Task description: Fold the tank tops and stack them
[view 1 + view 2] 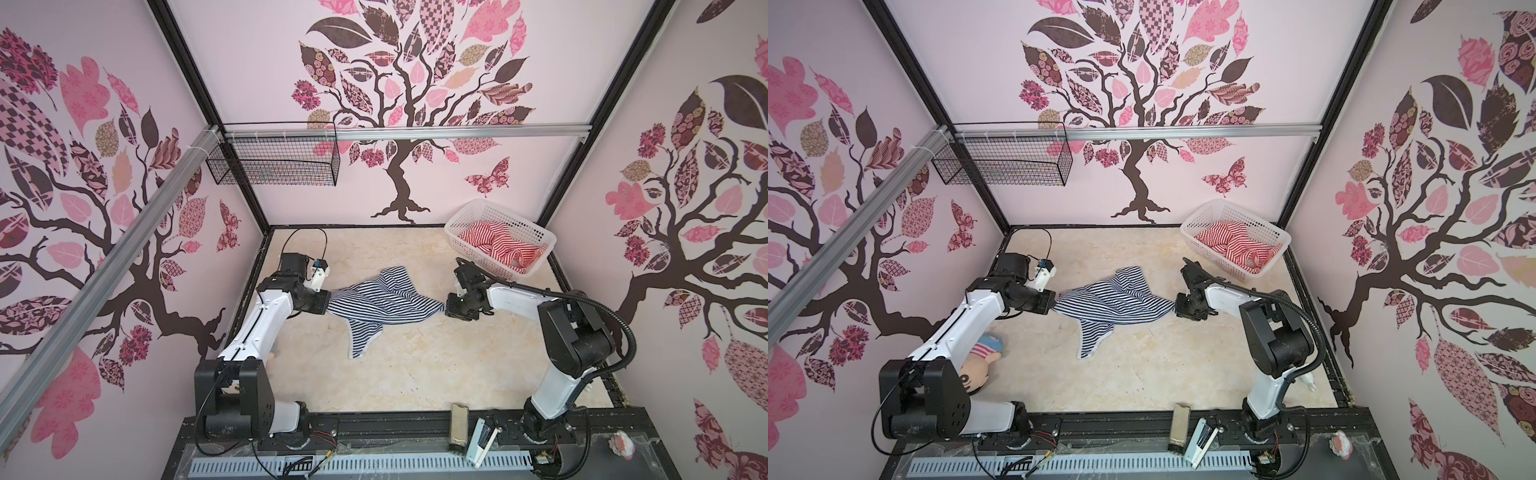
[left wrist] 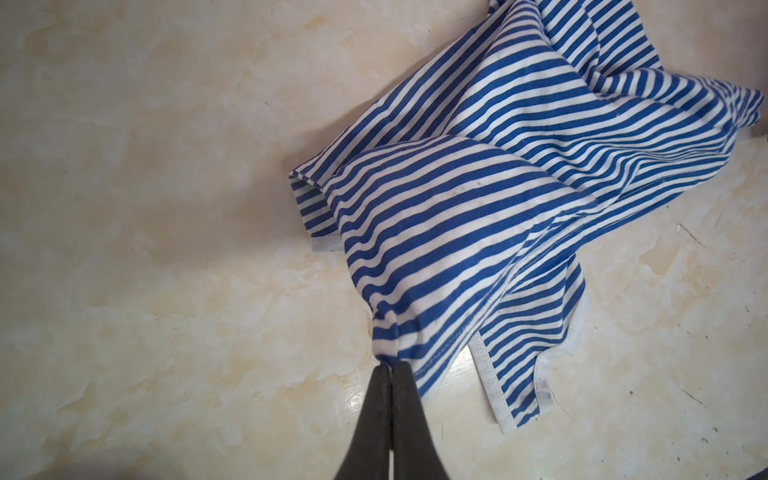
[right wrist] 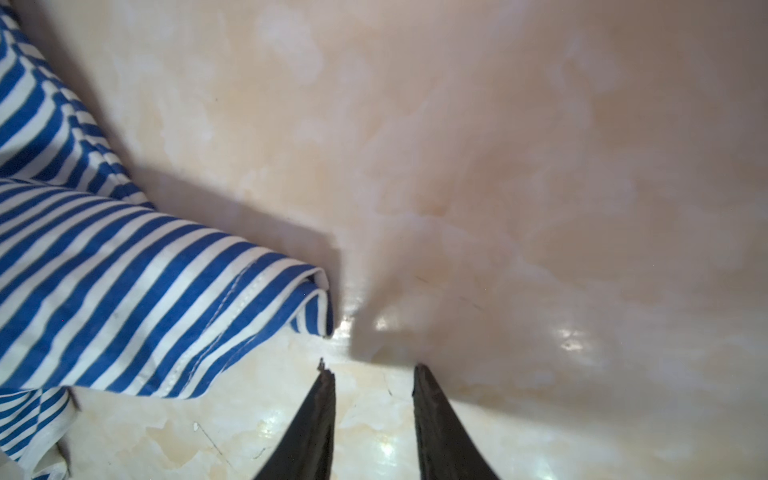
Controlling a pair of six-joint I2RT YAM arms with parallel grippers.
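The navy-and-white striped tank top (image 1: 382, 303) (image 1: 1113, 301) lies crumpled and stretched sideways in the middle of the table. My left gripper (image 1: 330, 302) (image 2: 390, 365) is shut on the top's left end, and a bunched tip of cloth (image 2: 386, 332) sticks out of the closed fingers. My right gripper (image 1: 446, 309) (image 3: 374, 370) hovers low at the top's right corner (image 3: 320, 299); its fingers are apart with only bare table between them. The red-and-white striped tank top (image 1: 498, 245) (image 1: 1233, 245) lies crumpled in the white basket (image 1: 511, 220).
A plush doll (image 1: 984, 359) lies by the left arm's base, mostly hidden behind that arm. A black wire basket (image 1: 274, 160) hangs on the back rail at the left. A small block (image 1: 459, 428) and a white tool (image 1: 482, 446) rest on the front rail.
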